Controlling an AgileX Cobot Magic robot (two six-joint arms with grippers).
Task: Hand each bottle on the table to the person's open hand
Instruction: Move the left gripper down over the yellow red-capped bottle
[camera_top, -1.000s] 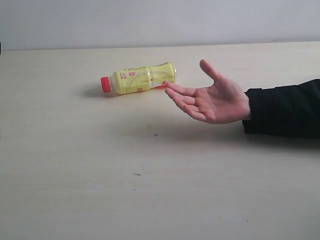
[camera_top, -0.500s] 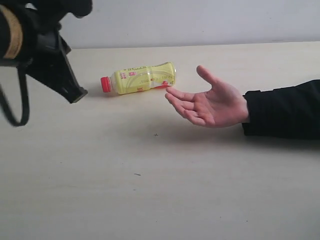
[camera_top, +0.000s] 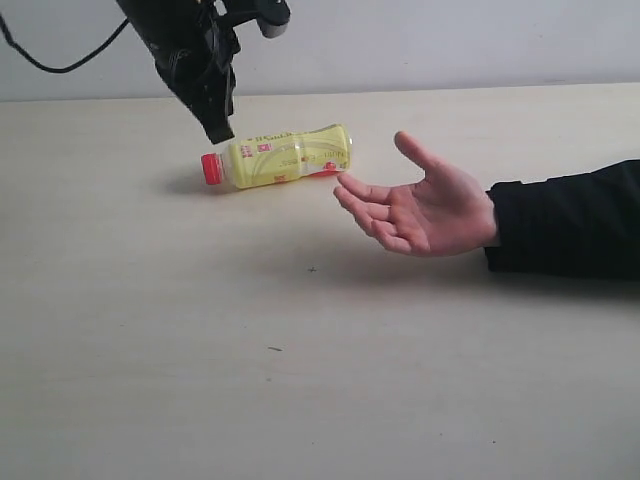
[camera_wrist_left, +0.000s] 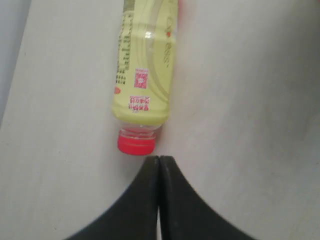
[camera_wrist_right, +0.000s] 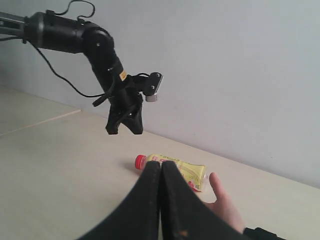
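Progress: nothing handed over; one bottle (camera_top: 278, 158) lies sideways on the table (camera_top: 300, 400), base near the open hand (camera_top: 425, 205).
Left claw (camera_top: 218, 132): pressed together, empty, hovers over bottle.
Right claw (camera_wrist_right: 161, 167): pressed together, empty, well apart.
Remaining: spread, grasp, deliver.
Views: only right wrist view shows right claw; exterior omits it.

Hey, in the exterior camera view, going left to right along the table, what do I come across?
Yellow plastic bottle with a red cap, lying on its side → bare open hand → black sleeve.
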